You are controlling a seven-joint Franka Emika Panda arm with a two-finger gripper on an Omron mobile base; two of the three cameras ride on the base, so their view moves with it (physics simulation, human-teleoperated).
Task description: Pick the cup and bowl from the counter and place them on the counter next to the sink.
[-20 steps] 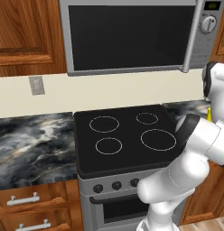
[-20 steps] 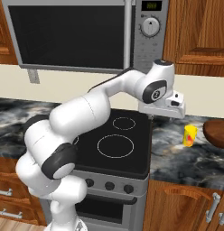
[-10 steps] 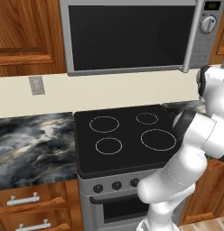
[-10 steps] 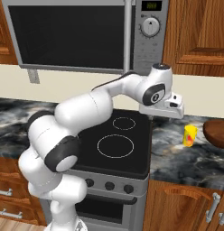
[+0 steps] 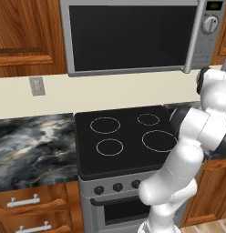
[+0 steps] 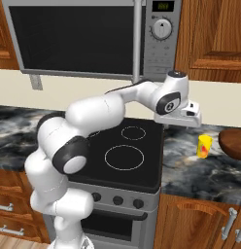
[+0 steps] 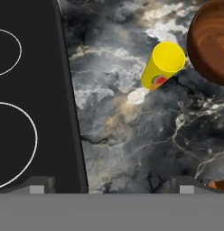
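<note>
Yellow cup [image 7: 163, 66] — reddish-brown bowl [image 7: 211, 40] — black-grey marbled counter [image 7: 141, 140].

Since a second ago the arm's upper links swing slightly rightward over the stovetop [image 6: 123, 154], carrying the gripper [image 6: 183, 118] a little closer to the cup [image 6: 204, 146] on the counter [image 6: 195, 170]; its jaws are spread wide above the stovetop's right edge.

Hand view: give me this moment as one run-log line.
gripper: open, empty, above counter | cup: upright, untouched | bowl: beside cup | phase: approaching cup
</note>
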